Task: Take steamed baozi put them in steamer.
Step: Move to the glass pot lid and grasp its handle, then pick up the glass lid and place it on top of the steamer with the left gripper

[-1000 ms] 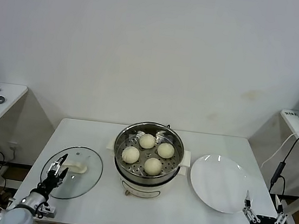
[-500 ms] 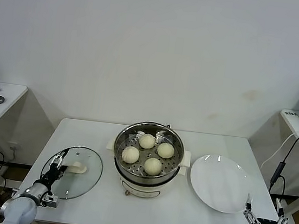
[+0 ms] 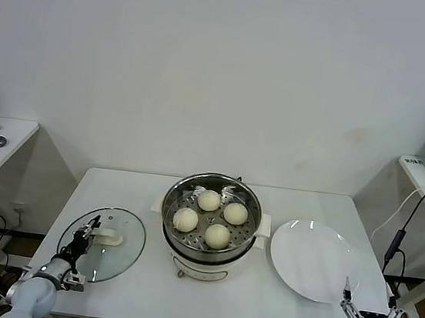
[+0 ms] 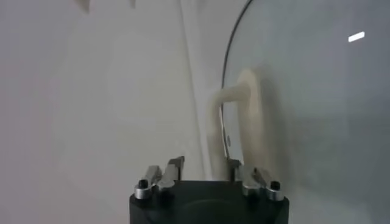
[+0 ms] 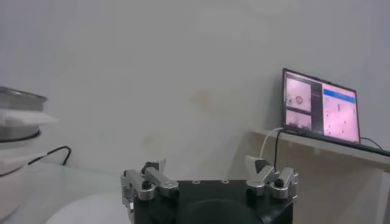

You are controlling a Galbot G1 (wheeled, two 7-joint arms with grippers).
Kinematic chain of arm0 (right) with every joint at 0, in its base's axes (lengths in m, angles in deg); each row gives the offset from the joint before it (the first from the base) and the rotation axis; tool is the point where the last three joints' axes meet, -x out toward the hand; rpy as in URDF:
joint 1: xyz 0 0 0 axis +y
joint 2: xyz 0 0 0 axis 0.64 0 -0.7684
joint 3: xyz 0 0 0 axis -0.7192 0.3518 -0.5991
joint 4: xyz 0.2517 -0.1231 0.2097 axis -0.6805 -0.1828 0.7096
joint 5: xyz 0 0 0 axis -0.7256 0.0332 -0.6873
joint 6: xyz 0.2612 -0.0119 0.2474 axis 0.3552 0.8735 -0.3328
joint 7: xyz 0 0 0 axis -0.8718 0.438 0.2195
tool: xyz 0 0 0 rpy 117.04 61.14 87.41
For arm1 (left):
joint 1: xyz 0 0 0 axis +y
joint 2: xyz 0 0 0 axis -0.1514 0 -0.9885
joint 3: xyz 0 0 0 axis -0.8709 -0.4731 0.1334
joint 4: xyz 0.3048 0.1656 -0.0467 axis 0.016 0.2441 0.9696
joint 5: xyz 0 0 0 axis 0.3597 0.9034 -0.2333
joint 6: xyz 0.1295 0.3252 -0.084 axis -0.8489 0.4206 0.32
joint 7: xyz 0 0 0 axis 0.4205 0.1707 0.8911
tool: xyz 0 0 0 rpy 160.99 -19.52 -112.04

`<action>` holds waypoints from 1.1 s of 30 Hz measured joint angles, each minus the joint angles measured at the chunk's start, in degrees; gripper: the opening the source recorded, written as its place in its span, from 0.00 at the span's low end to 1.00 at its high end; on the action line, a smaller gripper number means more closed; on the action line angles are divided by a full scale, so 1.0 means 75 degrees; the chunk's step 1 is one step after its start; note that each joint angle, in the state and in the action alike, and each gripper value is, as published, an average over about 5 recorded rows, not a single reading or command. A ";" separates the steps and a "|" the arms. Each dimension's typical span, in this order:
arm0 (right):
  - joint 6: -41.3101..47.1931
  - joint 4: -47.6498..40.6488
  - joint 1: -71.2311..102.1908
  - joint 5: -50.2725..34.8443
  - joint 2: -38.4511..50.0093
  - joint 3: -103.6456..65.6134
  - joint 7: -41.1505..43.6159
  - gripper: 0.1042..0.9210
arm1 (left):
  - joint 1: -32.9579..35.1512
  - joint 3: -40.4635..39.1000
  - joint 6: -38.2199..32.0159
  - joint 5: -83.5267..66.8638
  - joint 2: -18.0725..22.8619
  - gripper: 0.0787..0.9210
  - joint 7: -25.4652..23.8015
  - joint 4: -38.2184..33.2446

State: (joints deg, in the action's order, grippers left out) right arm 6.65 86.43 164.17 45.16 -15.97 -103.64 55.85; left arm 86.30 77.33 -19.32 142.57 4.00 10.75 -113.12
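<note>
The round shiny steel steamer (image 3: 208,228) with its perforated tray and cream-white base stands mid-table, and all four smooth cream-white steamed baozi (image 3: 217,236) already sit on that tray, close together yet apart from one another. The left gripper (image 3: 87,230) hovers at the near left edge of the white table (image 3: 138,289), over the round glass lid (image 3: 103,243) with the cream-white handle (image 4: 239,119); its fingers stand parted and hold nothing, and in the left wrist view the handle lies between the fingertips, without being touched. From this claw, the steamer and its buns lie off to the right and a little farther back. The right gripper (image 3: 366,307) hovers at the near right corner of the table, its fingers spread wide and empty. Just in front of it and toward the steamer lies the flat round white plate (image 3: 313,260), bare. In the right wrist view an open laptop (image 5: 320,105) rests on a side desk beyond that claw.
</note>
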 measured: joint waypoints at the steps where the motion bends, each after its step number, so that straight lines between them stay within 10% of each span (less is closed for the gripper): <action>1: -0.0010 0.0000 0.0006 0.0002 0.0012 0.0001 0.0018 0.88 | 0.0002 0.0005 -0.0016 -0.0023 -0.0003 0.26 0.0020 0.0023; 16: -0.0020 -0.0136 -0.0085 0.0158 0.0095 0.0205 0.0203 0.88 | 0.0848 0.0145 0.0397 -0.0769 -0.0352 0.11 0.0440 -0.1199; 33: -0.0015 -0.0427 -0.0255 0.0574 0.0037 0.0759 0.0199 0.88 | 0.1327 -0.0351 0.3932 -0.2809 -0.1757 0.11 -0.1012 -0.4963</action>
State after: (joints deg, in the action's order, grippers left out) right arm 6.54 83.22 162.26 49.46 -15.70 -97.95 57.34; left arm 96.25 74.70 10.17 121.50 -9.17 3.16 -150.35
